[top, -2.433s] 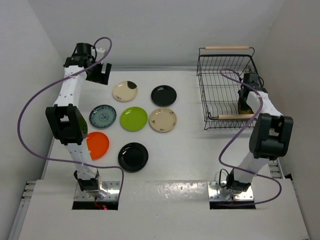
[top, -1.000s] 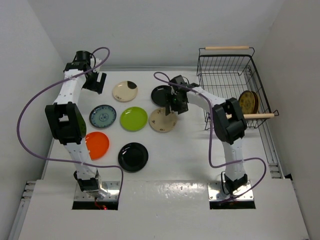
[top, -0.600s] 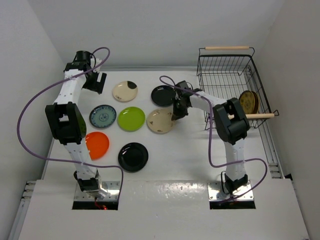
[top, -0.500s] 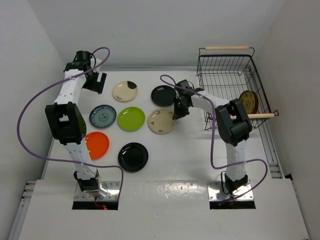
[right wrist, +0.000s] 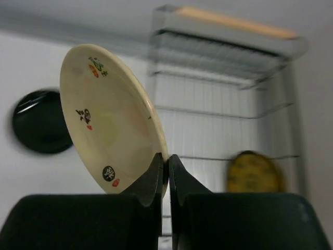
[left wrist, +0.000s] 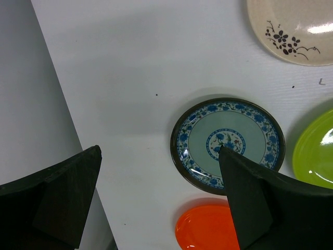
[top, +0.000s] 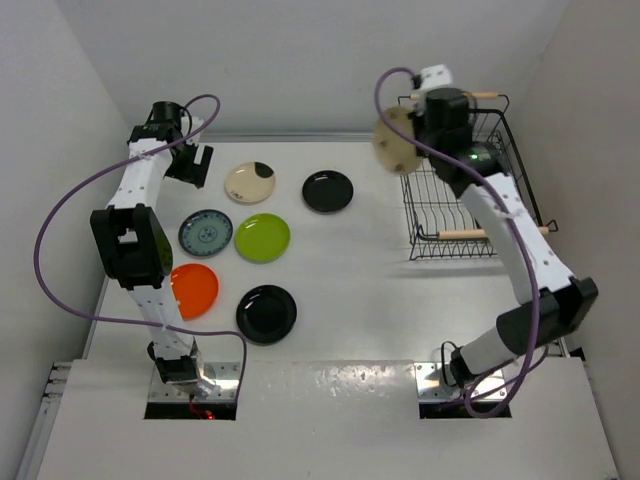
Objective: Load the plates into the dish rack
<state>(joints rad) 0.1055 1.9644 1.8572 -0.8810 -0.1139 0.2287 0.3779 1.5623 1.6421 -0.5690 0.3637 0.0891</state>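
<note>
My right gripper (top: 413, 134) is shut on the rim of a cream plate (top: 396, 143) with small marks and holds it on edge in the air, just left of the black wire dish rack (top: 440, 185). In the right wrist view the gripper (right wrist: 167, 157) pinches that plate (right wrist: 106, 117) in front of the rack (right wrist: 218, 78), where a mustard plate (right wrist: 255, 172) stands. On the table lie a cream plate (top: 249, 182), a black plate (top: 327, 191), a blue-grey plate (top: 206, 232), a lime plate (top: 264, 237), an orange plate (top: 193, 288) and a second black plate (top: 266, 313). My left gripper (top: 190, 165) is open and empty.
The left wrist view looks down past the open gripper (left wrist: 159, 149) at the blue-grey plate (left wrist: 229, 130), the orange plate (left wrist: 205, 229), the lime plate (left wrist: 315, 151) and the cream plate (left wrist: 294, 28). A grey wall (left wrist: 31, 114) runs along the table's left edge. The rack has wooden handles (top: 475, 233).
My right gripper closed on the cream plate at the table's middle and lifted it up and right, to beside the rack. The left arm has moved only slightly.
</note>
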